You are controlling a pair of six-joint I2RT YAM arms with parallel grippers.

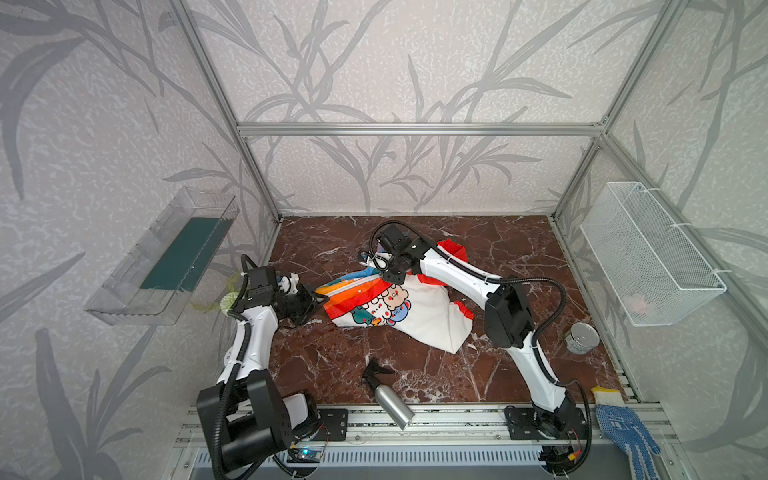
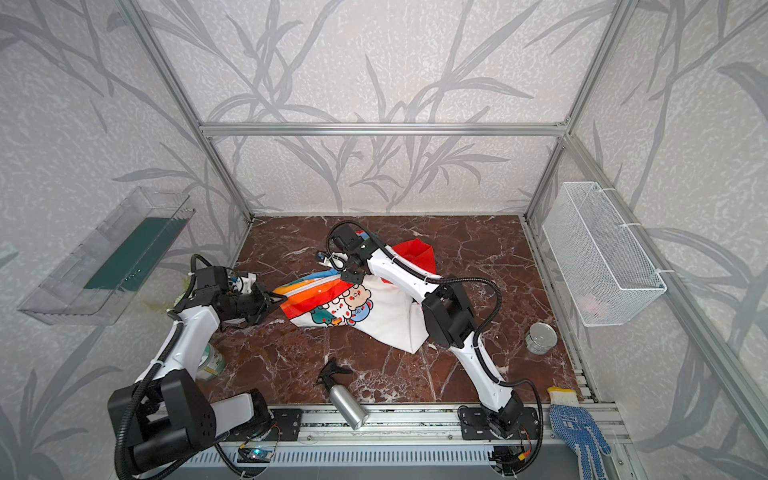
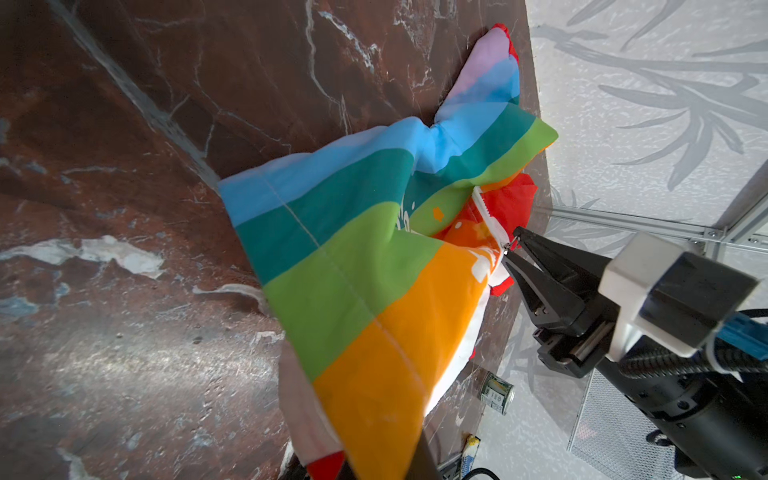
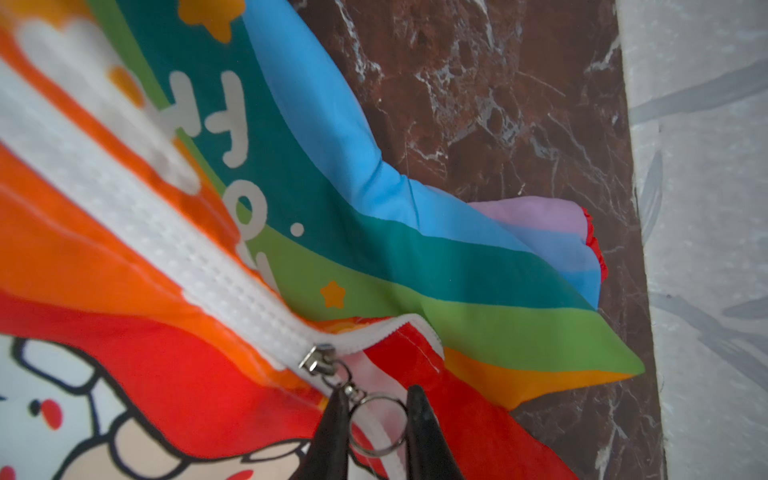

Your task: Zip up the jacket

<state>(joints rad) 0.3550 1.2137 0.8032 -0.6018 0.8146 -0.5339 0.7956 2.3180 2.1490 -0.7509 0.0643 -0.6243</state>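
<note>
The jacket (image 1: 419, 320) (image 2: 386, 322) lies crumpled mid-table in both top views: white body with cartoon prints, rainbow panels, red hood toward the back. My left gripper (image 1: 321, 297) (image 2: 277, 297) is shut on the jacket's left corner. In the left wrist view the rainbow panel (image 3: 365, 266) runs out from my jaws and covers them. My right gripper (image 4: 376, 409) (image 1: 384, 272) is shut on the metal pull ring (image 4: 376, 419), one finger on each side. The ring hangs from the slider (image 4: 318, 359) on the white zipper (image 4: 166, 232). The zipper is joined behind the slider and parted ahead of it.
A silver spray bottle (image 1: 388, 399) lies near the front edge. A tin can (image 1: 582, 332) stands at the right. A wire basket (image 1: 652, 253) hangs on the right wall and a clear bin (image 1: 162, 257) on the left. A blue glove (image 1: 623, 428) lies front right.
</note>
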